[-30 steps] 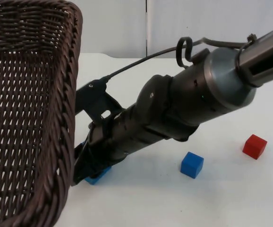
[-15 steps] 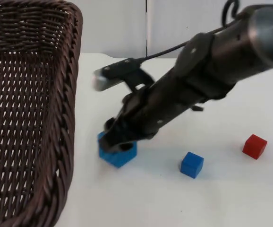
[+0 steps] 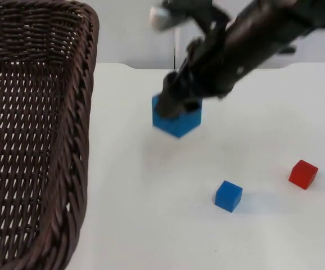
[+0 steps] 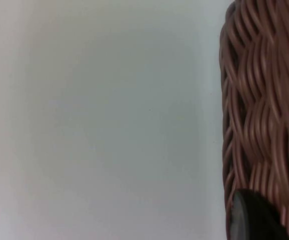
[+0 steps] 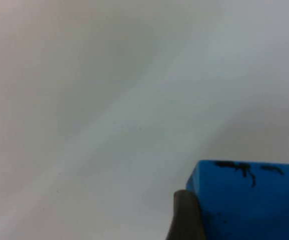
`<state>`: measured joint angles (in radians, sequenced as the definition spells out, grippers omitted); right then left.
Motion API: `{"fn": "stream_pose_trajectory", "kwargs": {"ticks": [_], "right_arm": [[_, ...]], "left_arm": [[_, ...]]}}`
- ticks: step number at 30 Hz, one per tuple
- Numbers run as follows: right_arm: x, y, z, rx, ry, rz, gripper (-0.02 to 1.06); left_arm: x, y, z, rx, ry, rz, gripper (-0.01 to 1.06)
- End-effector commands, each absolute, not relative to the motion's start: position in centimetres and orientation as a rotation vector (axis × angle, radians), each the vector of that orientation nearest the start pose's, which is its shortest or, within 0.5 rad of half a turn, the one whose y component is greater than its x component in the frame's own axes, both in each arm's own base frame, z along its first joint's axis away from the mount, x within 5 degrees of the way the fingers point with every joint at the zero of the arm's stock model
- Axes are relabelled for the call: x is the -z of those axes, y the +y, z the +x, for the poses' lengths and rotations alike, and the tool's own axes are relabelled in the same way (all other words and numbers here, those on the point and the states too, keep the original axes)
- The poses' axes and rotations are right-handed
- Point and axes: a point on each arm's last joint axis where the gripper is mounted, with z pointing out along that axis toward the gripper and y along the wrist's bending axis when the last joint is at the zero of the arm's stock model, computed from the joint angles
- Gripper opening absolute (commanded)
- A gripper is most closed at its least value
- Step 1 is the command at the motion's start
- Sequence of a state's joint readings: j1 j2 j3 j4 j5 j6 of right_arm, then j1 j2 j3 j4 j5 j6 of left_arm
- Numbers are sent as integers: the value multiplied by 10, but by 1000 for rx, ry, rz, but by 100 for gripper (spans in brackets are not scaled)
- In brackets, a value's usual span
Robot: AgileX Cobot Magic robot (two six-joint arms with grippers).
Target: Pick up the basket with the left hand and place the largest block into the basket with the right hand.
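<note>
Large blue block (image 3: 177,120): hanging clear of the worktop (image 3: 219,236), clamped in the right claw (image 3: 179,104), shadow falling on the white surface below; in the right wrist view showing as a blue face (image 5: 249,200) pressed against a dark fingertip (image 5: 184,217)

Right claw: holding the block from above, arm reaching in from the upper right; block sitting well to the right of the basket rim

Basket (image 3: 33,140): dark brown wicker, raised at the left, open mouth facing up; woven wall (image 4: 262,110) lying close along a black fingertip (image 4: 252,220) in the left wrist view

Left claw: at the basket's wall, judging by the wrist view; open or closed, cannot tell

Small blue block (image 3: 228,196) and red block (image 3: 303,174): resting on the worktop to the right, well apart from the basket, not wanted

Handling, as judged: carrying the block leftward high enough to clear the wicker rim, centring over the open interior before releasing, keeping the clamp firm since the block appears slightly turned in the fingers, holding the basket level and motionless for the drop
</note>
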<state>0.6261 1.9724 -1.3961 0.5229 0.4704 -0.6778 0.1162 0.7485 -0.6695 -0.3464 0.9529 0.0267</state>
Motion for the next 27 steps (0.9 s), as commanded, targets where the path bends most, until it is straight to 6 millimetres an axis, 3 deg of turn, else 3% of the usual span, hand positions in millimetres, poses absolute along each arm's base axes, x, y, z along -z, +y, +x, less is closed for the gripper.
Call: {"fn": "stream_pose_trajectory", "kwargs": {"ticks": [1,3,4,5,8,9,14,27], "right_arm": [[-223,265,335,-445,2206,-1096,0],[-247,260,330,-440,2155,-1081,0],[-247,260,330,-440,2155,-1081,0],[-269,256,324,-445,2105,-1064,0],[-307,247,312,-450,2020,-1028,0],[-307,247,312,-450,2020,-1028,0],[-351,232,289,-468,1932,-1009,0],[-360,231,274,-494,1935,-1060,0]], "left_arm": [[-301,-11,126,393,2423,-264,0],[-301,-11,125,393,2425,-264,0],[-301,-11,125,393,2425,-264,0],[-301,-11,125,393,2425,-264,0],[-301,-12,125,398,2424,-265,0],[-301,-12,125,398,2424,-265,0],[-301,-12,125,399,2426,-265,0],[-301,-12,125,399,2426,-265,0]]}}
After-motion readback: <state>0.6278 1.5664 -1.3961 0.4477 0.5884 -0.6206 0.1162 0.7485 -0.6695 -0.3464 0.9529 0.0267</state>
